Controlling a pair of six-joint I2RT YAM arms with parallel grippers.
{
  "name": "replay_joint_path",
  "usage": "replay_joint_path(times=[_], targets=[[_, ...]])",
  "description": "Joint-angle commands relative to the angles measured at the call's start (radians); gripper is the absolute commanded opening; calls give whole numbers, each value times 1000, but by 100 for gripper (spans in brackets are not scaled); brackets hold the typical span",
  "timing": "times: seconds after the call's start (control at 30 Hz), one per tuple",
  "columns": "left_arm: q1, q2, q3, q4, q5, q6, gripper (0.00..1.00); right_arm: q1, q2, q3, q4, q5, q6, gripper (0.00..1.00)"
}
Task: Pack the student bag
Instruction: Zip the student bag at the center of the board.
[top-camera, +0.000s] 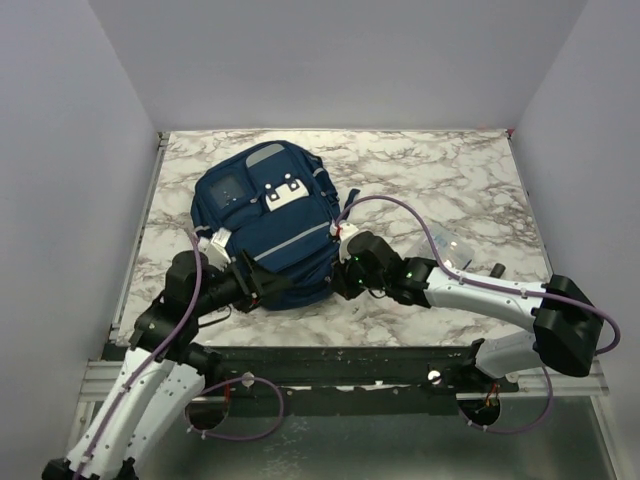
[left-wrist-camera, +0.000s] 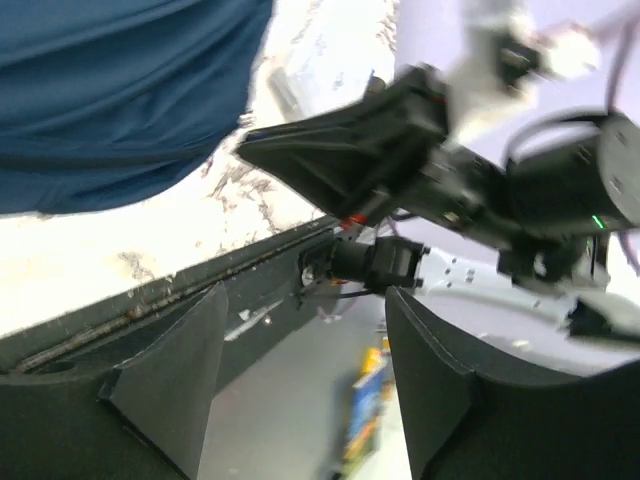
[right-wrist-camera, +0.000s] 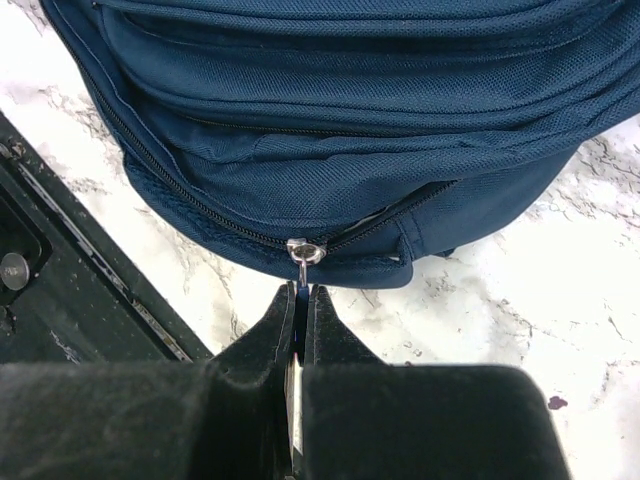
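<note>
While the student bag lies flat on the marble table, pockets facing up and a bit left of the middle, both arms are crowded in at its near end. The right end effector is pinched together on the zipper pull, right at the bottom edge of the bag. The little metal ring sits just above the fingertips and the tab disappears between them. Left of the slider the zip looks closed, and to the right it seems to gape a little.

The left end effector is near the bag's near-left corner with its fingers well apart and nothing between them. From its wrist camera the blue fabric is up in the top left, not touching either finger, and the other arm is a blur straight ahead. A clear pouch sits off to the right, apart from the bag.
</note>
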Motion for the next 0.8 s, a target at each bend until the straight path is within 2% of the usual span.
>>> replay_joint_path(times=[0.0,0.1,0.2,0.27,0.47,0.6,0.77], targets=[[-199,91,182,22,-242,294,69,2,-25,-12,39,-55,-22,1],[-244,252,299,-31,-174,559,71,2,-29,-12,28,-51,-23,0],[-343,378,416,-126,-298,786,70,2,-47,-35,62,-57,-23,1],[-399,393,393,-69,-372,951,71,2,-54,-44,86,-66,-14,0],[-500,366,208,124,-310,1359,74,0,-44,-53,179,-152,36,0],[-523,395,134,237,-312,1396,72,0,-38,-50,198,-206,50,1],[-553,487,118,291,-427,1392,50,0,-49,-45,202,-211,42,1]])
